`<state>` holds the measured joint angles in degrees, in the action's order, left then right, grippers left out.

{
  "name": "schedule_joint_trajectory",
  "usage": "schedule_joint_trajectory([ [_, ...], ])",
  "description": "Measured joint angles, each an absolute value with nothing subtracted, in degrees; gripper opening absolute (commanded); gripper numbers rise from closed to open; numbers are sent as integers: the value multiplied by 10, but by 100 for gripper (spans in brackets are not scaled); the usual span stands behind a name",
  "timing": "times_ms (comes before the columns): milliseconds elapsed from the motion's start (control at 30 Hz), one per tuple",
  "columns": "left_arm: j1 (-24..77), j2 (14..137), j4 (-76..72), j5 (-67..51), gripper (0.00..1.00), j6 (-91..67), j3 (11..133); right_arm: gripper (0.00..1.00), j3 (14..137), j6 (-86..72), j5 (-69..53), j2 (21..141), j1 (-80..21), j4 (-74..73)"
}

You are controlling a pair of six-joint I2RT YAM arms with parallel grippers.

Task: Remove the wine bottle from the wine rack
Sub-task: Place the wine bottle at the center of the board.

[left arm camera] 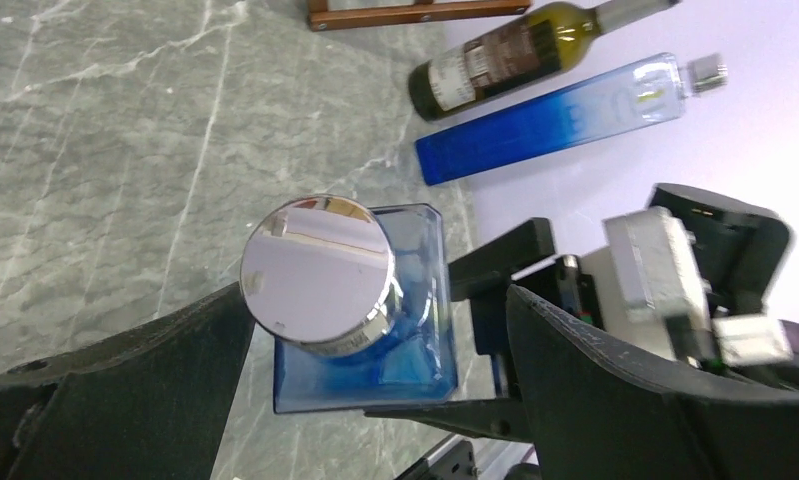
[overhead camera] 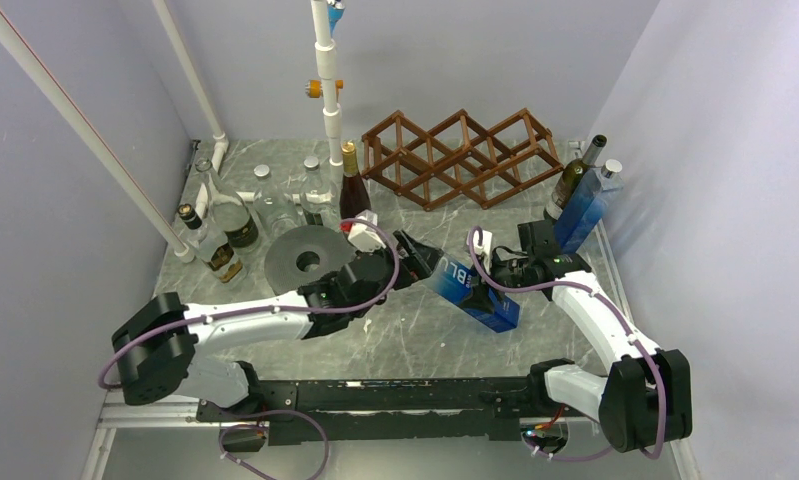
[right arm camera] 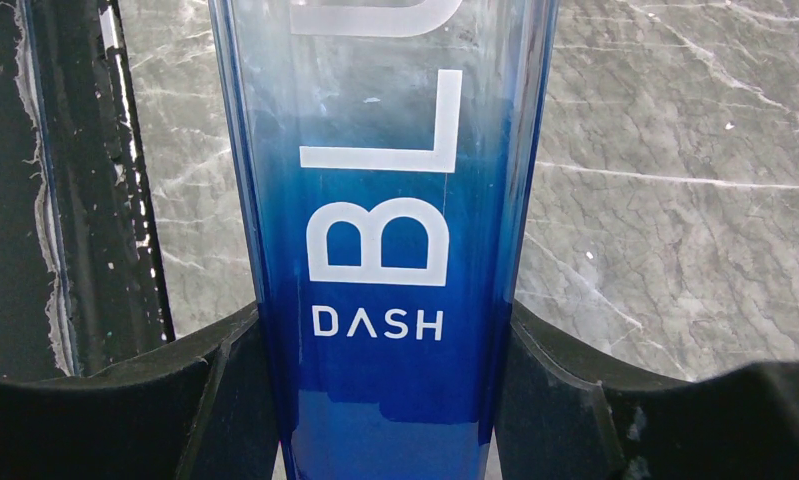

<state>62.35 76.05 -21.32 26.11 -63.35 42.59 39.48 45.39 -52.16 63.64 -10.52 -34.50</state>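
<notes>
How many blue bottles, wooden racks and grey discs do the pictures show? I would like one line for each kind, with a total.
Blue bottles: 2, the held bottle and the bottle at the right wall
Wooden racks: 1, the wine rack
Grey discs: 1, the disc
Total: 4

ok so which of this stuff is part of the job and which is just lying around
Job: rack, blue bottle in the right gripper, left gripper open around its cap.
Lying about: second blue bottle and green bottle by the right wall, dark bottle, clear bottles, grey disc.
</notes>
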Motion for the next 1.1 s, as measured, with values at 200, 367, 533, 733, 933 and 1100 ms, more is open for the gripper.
schedule_joint_trajectory([
  [200, 623, 808, -128, 272, 98, -672, 487, 0, 395, 454, -523, 636, -105, -345],
  [367, 623, 831, -105, 272, 90, -691, 507, 0, 395, 454, -525, 636, -105, -344],
  [533, 623, 846, -117, 270, 75, -703, 507, 0, 395, 453, -524, 636, -105, -344],
  [733, 623, 853, -159, 265, 39, -705, 500, 0, 395, 449, -526, 636, -105, -343],
  [933, 622, 858, -248, 263, 0, -685, 461, 23, 395, 449, -519, 636, -105, -338],
  [1100, 621, 860, -304, 263, 0, -655, 442, 60, 395, 453, -517, 636, -105, -327],
])
